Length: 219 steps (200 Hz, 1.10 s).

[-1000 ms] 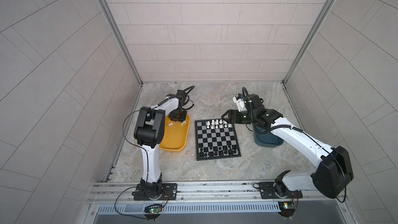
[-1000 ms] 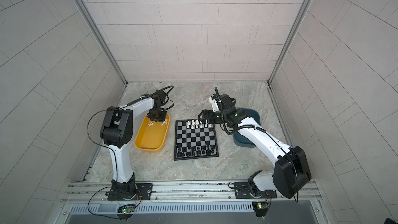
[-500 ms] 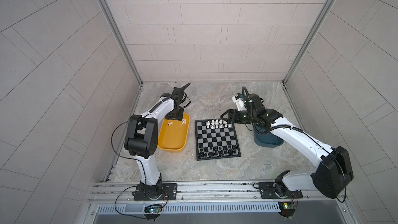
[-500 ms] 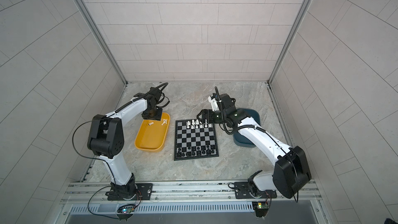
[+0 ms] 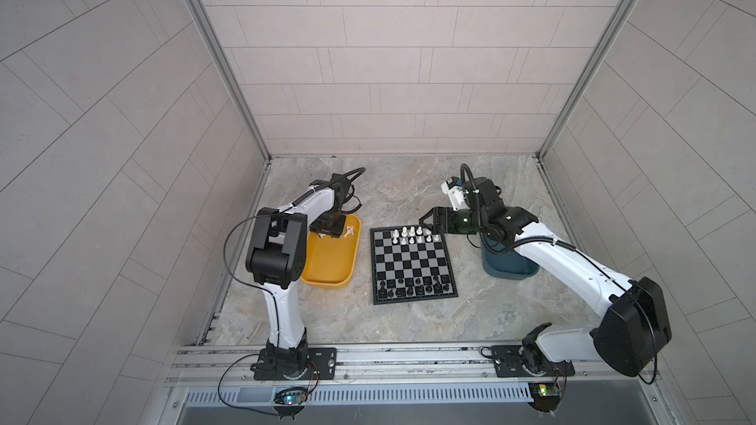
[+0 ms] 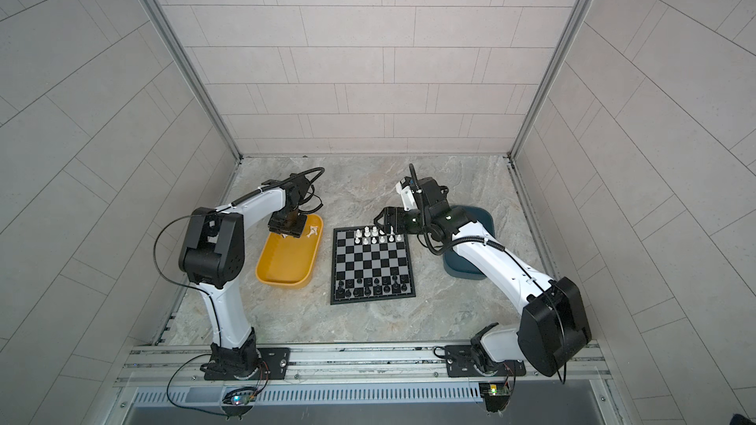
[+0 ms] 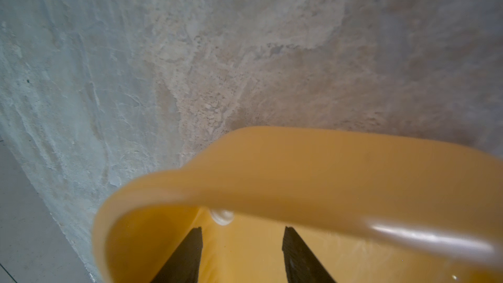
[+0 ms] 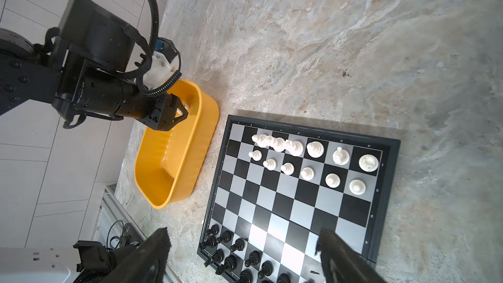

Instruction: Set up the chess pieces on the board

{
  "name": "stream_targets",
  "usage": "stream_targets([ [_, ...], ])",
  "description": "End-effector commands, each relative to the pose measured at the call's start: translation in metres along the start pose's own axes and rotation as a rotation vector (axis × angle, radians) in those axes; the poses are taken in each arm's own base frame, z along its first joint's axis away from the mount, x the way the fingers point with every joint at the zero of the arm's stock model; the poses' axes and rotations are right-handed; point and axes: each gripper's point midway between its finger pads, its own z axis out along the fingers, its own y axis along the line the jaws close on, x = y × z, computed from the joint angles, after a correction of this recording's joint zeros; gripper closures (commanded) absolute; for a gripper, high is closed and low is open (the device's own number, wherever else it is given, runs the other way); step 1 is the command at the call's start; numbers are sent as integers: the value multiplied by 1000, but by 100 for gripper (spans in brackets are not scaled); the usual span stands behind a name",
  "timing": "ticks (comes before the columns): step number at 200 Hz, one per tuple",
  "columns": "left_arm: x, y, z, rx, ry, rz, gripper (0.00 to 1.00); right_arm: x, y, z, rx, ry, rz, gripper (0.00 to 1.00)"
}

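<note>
Change: left arm's elbow has swung back toward the yellow tray; right arm unchanged.
Left end effector: released, fingers apart inside the tray's far end, nothing between them; loose white piece just past the tips.
Right end effector: released wide, empty, above the board's far right corner.
Board: flat, mid-worktop.
White pieces: two far rows.
Black pieces: two near rows.
Surface: marbled worktop, tiled walls.
Obstruction: right arm covers much of the teal tray.
</note>
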Motion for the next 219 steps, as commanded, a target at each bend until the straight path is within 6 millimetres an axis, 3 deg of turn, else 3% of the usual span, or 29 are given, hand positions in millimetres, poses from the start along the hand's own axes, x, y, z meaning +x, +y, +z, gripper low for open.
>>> stream_targets([
  [1, 8, 3, 10, 7, 53, -5, 47, -7, 5, -7, -14, -20, -1, 14],
  [46, 15, 5, 19, 40, 93, -47, 47, -8, 4, -8, -11, -22, 9, 14],
  [106, 11, -1, 27, 150, 94, -83, 53, -9, 4, -11, -13, -26, 12, 15],
  [148, 17, -18, 22, 240, 102, -115, 59, -11, 2, -11, -9, -28, 22, 15],
  [199, 11, -45, 10, 403, 77, -172, 59, -11, 0, -8, -8, -25, 28, 15],
  [219, 11, -37, 11, 355, 77, -180, 54, -11, 0, -9, -9, -26, 29, 16],
])
